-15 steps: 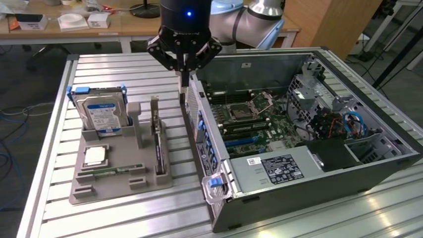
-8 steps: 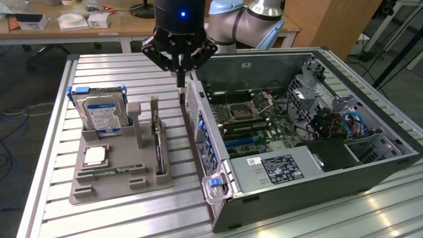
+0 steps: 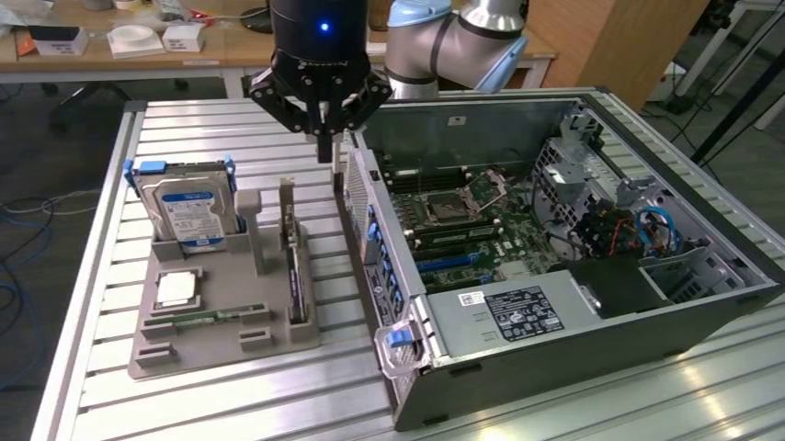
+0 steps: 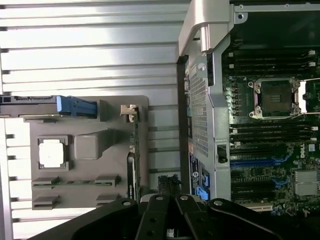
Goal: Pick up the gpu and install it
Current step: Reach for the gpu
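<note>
Item: thin dark rectangular gpu card with grey metal bracket (image 3: 293, 265), stood on edge in grey plastic tray (image 3: 221, 347) on slatted metal desk (image 3: 184, 129). Black jaws were together, empty, above its far end. Judged best: part them, centre over the top edge, descend squarely.

The exterior camera stood off the arm (image 3: 454, 37), raised, and looked down at a slant across the worktop (image 3: 209, 119). It was far enough back to take in the whole open computer case (image 3: 516, 367) on the exterior view's right and the grey tray (image 3: 197, 354) on its left. The wrist camera rode above the gripper (image 3: 325, 154) (image 4: 169, 227), faced straight down and sat closer in. Both views shared the tray (image 4: 100, 165) and the motherboard (image 3: 472, 234) (image 4: 265, 150).
</note>
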Robot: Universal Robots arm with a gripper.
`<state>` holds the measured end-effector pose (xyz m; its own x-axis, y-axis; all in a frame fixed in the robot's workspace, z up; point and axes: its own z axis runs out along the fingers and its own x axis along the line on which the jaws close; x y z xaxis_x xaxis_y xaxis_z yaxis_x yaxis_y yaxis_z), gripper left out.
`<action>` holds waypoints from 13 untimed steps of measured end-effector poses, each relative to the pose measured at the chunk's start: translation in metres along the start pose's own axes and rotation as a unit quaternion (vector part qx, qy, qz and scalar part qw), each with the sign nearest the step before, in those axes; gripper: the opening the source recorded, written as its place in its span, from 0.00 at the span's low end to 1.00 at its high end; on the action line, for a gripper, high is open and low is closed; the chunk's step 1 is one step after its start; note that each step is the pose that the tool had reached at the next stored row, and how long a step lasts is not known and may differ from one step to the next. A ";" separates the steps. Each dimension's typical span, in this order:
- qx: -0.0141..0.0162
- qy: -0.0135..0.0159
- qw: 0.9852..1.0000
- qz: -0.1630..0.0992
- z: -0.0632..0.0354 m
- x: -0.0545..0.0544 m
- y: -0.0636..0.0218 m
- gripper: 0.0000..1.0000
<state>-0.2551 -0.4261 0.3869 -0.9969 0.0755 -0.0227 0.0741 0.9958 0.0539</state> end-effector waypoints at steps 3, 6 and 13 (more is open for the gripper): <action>0.000 0.000 1.000 0.000 0.0000 0.005 -0.0004 0.11; 0.000 0.000 1.000 0.000 0.0000 0.009 -0.0007 0.11; 0.000 0.000 1.000 0.000 0.0001 0.021 -0.0016 0.11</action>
<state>-0.2757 -0.4262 0.3863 -0.9969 0.0754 -0.0227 0.0741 0.9958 0.0539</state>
